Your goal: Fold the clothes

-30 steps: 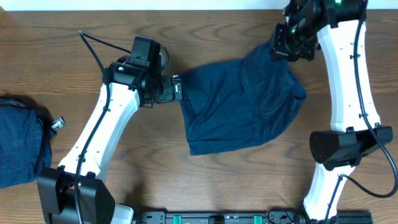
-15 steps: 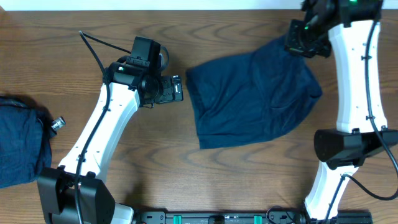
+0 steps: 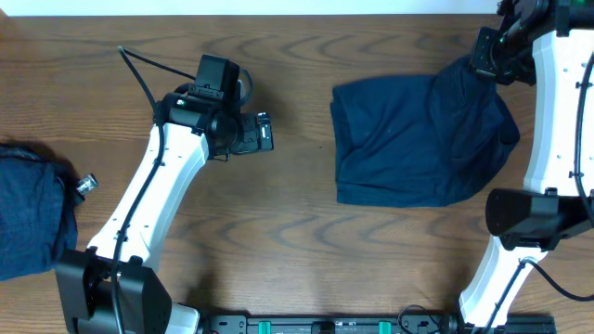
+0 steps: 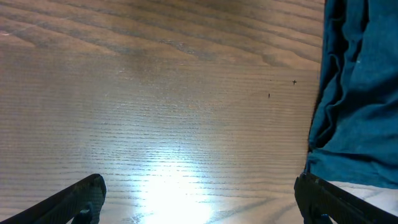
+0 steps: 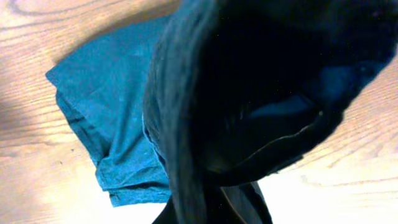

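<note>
A dark navy garment (image 3: 418,148) lies spread on the right half of the table, its far right corner lifted. My right gripper (image 3: 484,67) is shut on that corner; in the right wrist view the navy garment (image 5: 112,112) hangs down from the jaws and hides the fingertips. My left gripper (image 3: 269,132) hovers left of the cloth, open and holding nothing, with bare wood between its fingers (image 4: 81,196). The navy garment's left edge (image 4: 354,93) shows at the right of the left wrist view. A second navy garment (image 3: 32,209) lies bunched at the table's left edge.
A small shiny silver knob (image 3: 86,185) lies beside the bunched garment on the left. A black cable (image 3: 139,70) runs along the top of the left arm. A black rail (image 3: 325,325) lines the table's front edge. The white right arm (image 3: 557,148) stands along the right side.
My right gripper has moved right and slightly back, dragging the navy garment to the right, away from the left gripper. The left arm has stayed put.
</note>
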Controlling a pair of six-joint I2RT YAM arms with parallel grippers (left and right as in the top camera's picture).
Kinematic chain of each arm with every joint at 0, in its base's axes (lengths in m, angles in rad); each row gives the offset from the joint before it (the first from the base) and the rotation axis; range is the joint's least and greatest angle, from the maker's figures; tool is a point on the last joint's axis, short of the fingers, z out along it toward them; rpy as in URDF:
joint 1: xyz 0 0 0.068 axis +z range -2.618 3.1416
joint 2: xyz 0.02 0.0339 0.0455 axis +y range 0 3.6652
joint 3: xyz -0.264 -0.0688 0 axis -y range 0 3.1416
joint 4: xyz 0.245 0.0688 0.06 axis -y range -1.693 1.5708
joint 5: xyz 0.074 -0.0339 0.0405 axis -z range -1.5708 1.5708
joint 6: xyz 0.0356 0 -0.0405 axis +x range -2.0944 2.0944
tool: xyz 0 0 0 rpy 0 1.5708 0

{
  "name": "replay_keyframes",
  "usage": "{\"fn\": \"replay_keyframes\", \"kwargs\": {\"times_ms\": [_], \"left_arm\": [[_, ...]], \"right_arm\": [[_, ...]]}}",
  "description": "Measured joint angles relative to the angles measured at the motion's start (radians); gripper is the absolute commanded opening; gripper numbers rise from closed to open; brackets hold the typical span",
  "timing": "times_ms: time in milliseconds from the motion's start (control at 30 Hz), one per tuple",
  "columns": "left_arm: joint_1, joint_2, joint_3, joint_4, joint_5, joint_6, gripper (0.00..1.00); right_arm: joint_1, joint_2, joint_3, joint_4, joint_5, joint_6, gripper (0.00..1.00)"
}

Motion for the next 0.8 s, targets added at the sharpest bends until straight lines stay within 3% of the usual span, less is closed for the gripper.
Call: {"fn": "replay_keyframes", "kwargs": {"times_ms": [367,800], "left_arm": [[0.000,0.000,0.000,0.008,0.000,0.000,0.98],[0.000,0.000,0.000,0.008,0.005,0.000,0.98]], "right_arm": [[0.176,0.018,0.001,0.050,0.005,0.024,0.01],[0.256,0.237,0.006,0.067,0.002,0.137,0.01]]}}
